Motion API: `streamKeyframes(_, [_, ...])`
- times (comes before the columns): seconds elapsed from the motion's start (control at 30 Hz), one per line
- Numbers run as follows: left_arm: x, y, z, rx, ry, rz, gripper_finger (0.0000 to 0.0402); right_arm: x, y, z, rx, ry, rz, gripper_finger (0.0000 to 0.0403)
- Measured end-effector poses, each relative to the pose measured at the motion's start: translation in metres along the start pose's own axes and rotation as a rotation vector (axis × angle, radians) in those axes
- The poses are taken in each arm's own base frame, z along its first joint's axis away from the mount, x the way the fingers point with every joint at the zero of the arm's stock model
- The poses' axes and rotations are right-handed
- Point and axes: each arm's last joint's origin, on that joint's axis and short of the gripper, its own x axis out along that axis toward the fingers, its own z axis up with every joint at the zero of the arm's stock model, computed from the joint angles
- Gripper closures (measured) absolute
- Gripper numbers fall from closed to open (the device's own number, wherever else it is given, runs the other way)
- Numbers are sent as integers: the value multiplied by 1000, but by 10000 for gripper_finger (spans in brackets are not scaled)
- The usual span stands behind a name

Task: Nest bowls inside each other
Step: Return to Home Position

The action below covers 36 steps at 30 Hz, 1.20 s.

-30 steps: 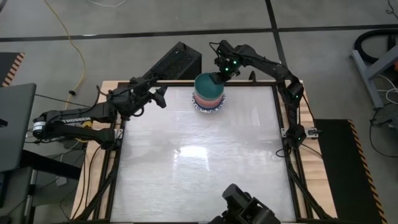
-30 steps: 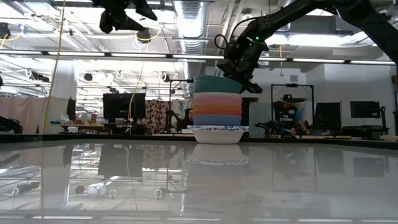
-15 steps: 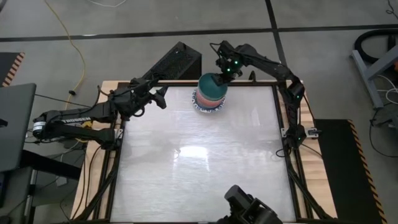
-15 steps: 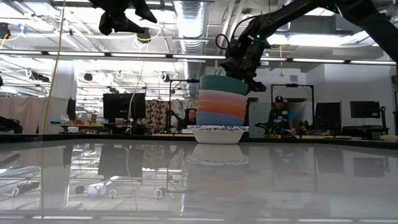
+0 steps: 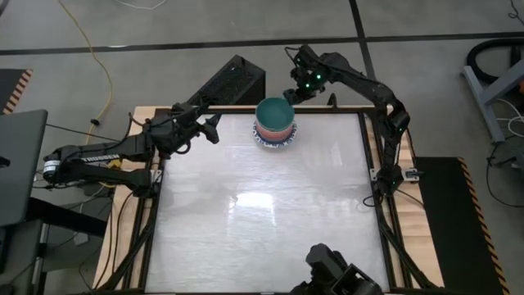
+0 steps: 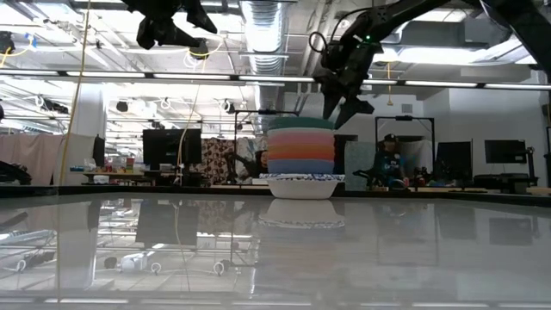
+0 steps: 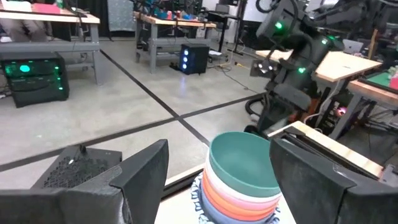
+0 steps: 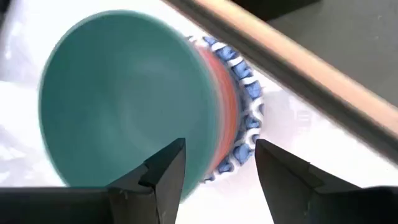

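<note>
The stack of bowls [image 5: 274, 123] stands at 12 o'clock on the table [image 5: 262, 213], close to the far edge. The teal bowl [image 5: 273, 111] is on top, with pink, orange and blue rims banded beneath it. A white bowl with a blue patterned rim [image 6: 301, 185] sits at the bottom. In the low view the stack looks level.

We judge these bowls light, stiff and smooth (so likely slippery). A tall nest like this would tip if nudged at the top. The best hold is the rim, one finger inside and one outside.

The right gripper [image 5: 298, 88] hangs at 1 o'clock of the stack, above and just past the teal rim, with its fingers spread and nothing between them. The left gripper [image 5: 213, 129] waits at 9 o'clock of the stack, well apart from it, also spread and empty.
</note>
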Motion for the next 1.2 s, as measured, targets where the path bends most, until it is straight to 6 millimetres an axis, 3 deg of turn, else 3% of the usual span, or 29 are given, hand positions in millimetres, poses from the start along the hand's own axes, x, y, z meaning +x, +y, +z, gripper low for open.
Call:
streamKeyframes(0.13, [-1,-1,0,-10,8,-42,132,-12,5,1,-39,-61,14,188])
streamKeyframes(0.27, [-6,1,3,-27,19,-110,132,-36,24,3,-157,-207,57,188])
streamKeyframes(0.5, [-37,22,27,-83,-29,-287,132,-112,70,-19,-569,-481,297,188])
streamKeyframes(0.67, [-60,40,43,-198,-105,-325,132,-159,86,-53,-557,-487,482,193])
streamKeyframes(0.73, [-65,42,45,-243,-117,-335,132,-174,98,-67,-535,-515,480,195])
streamKeyframes(0.83, [-69,44,47,-285,-120,-343,132,-190,123,-99,-679,-573,424,194])
streamKeyframes(0.93, [-74,47,49,-311,-131,-350,132,-198,143,-137,-829,-595,421,193])
streamKeyframes(1.07, [-83,53,50,-324,-136,-353,132,-195,145,-181,-914,-501,401,193])
streamKeyframes(1.2, [-89,59,41,-336,-39,-323,132,-195,142,-207,-816,-491,417,193])
